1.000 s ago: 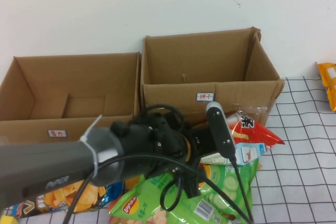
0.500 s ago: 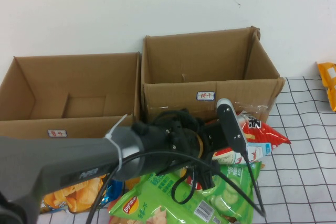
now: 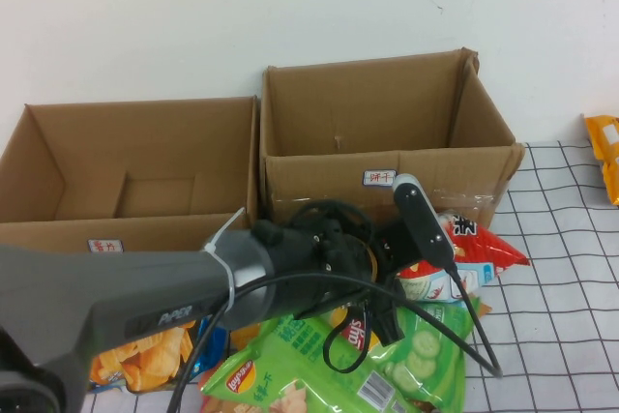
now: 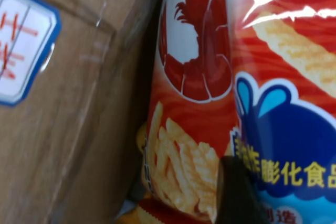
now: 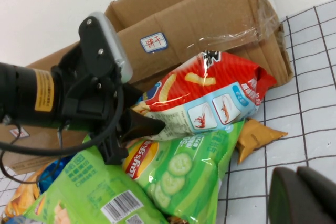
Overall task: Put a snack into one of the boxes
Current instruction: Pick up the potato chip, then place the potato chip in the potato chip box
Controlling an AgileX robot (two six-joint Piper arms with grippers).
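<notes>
A red snack bag [image 3: 481,239] lies against the front of the right cardboard box [image 3: 319,176], next to the left box [image 3: 58,234]; both boxes are open. My left arm [image 3: 309,258] reaches across to the bag. In the right wrist view my left gripper [image 5: 152,126] is closed to a point on the bag's [image 5: 210,98] near end. The right part of the left wrist view is filled by the bag [image 4: 199,77] and the left part by the box, with one finger [image 4: 236,192] lying over the bag. My right gripper [image 5: 302,198] is shut and empty, high over the checked cloth, out of the high view.
A green cucumber chips bag [image 3: 426,355] lies under the red bag, with another green bag [image 3: 290,384] and an orange chips bag [image 3: 135,360] beside it. A small orange packet [image 5: 257,136] lies on the cloth. An orange bag [image 3: 604,152] sits at the far right.
My left arm has pushed forward and to the right, bringing its gripper up to the red bag's end. The bag and boxes have barely shifted.
</notes>
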